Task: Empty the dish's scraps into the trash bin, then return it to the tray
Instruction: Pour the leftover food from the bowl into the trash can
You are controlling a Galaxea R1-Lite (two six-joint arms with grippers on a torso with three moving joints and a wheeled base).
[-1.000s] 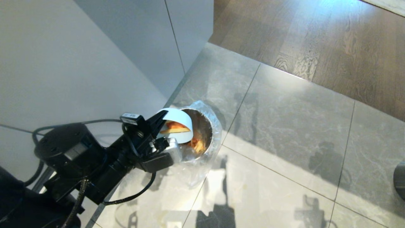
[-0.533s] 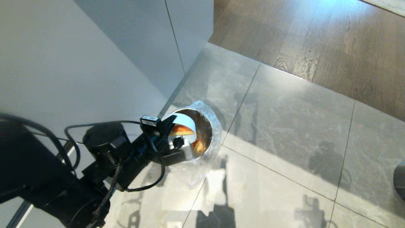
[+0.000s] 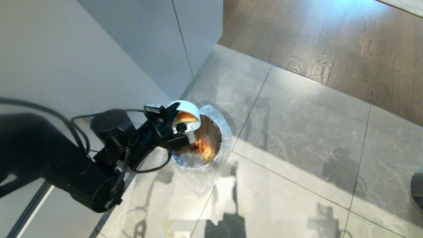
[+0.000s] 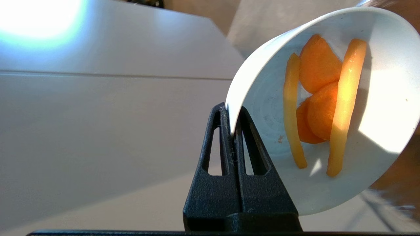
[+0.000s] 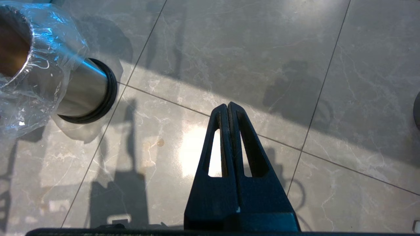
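Head view has the black left gripper [image 3: 174,119] nearest, its fingers pinched tight on the rim of the small plain round white bowl [image 3: 189,110], which it holds tipped on its side over the far-left edge of the small round trash bin [image 3: 211,132] with its clear crinkly plastic liner and coppery interior. Inside the bowl, orange carrot slices and pale yellow strips [image 4: 323,105] cling to the wall and base; the left wrist view shows two long yellow strips lying on either side of three or so overlapping carrot rounds. More orange and yellow scraps lie down inside the bin, though their number is hard to make out against the shiny wall. The bin stands on grey marbled floor tiles [image 3: 297,132], close to the foot of a white cabinet [image 3: 99,59]. The right gripper [image 5: 228,108], seen only from its own wrist camera, hangs over the tiles with its fingers pressed together and holding nothing. Farther off, brown wood flooring [image 3: 330,39] begins. A dark rounded object at the right edge is cut off.
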